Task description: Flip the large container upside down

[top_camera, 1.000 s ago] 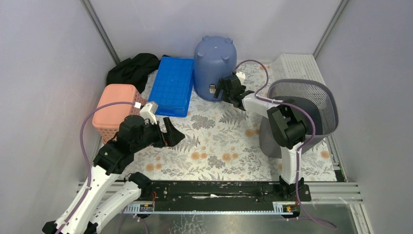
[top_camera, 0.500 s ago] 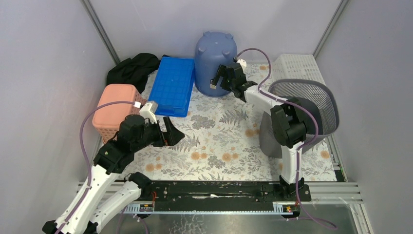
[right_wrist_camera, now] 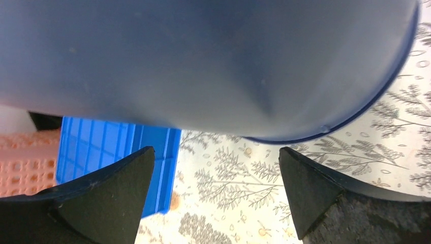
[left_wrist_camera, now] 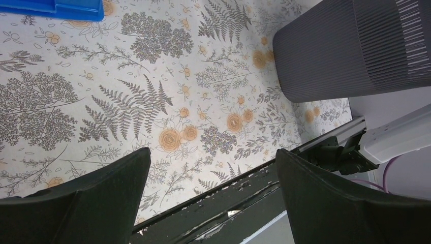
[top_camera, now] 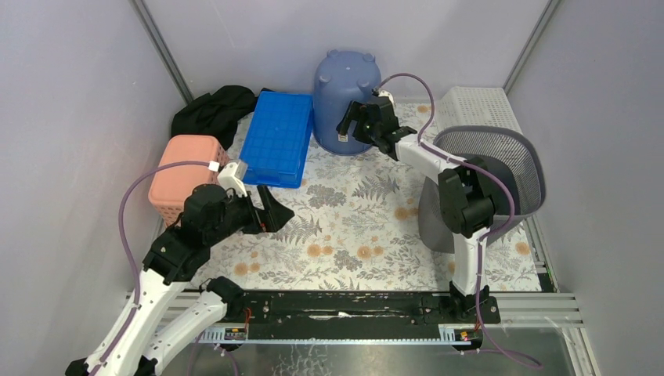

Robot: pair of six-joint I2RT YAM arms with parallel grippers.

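Blue plastic, the large container [top_camera: 345,84] is standing at the back middle of the surface [top_camera: 352,227], its stubby feet pointing up and its mouth facing down, so it is looking already inverted, or nearly so. In the right wrist view its wall [right_wrist_camera: 203,61] is filling the top of the frame and its rim is curving close over the floral cloth; I cannot tell whether that rim is sitting fully flat. The right gripper [top_camera: 351,133] is hovering just beside the container's near wall with its jaws spread wide, pinching nothing. The left gripper [top_camera: 279,215] is hanging well apart over the near left of the surface, its jaws likewise spread and holding nothing.

The step in hand is looking like the tail of the flip, the settling; the next move is probably calling for a check that the rim is lying level, a light nudge on the wall if it is not, and then a clean withdrawal without knocking the container.

Counting outward: one large container; one blue crate [top_camera: 278,137] just to its left; one black cloth [top_camera: 213,110]; one pink basket [top_camera: 182,176]; one white basket [top_camera: 478,110]; one grey mesh hamper [top_camera: 501,157]; two arms.
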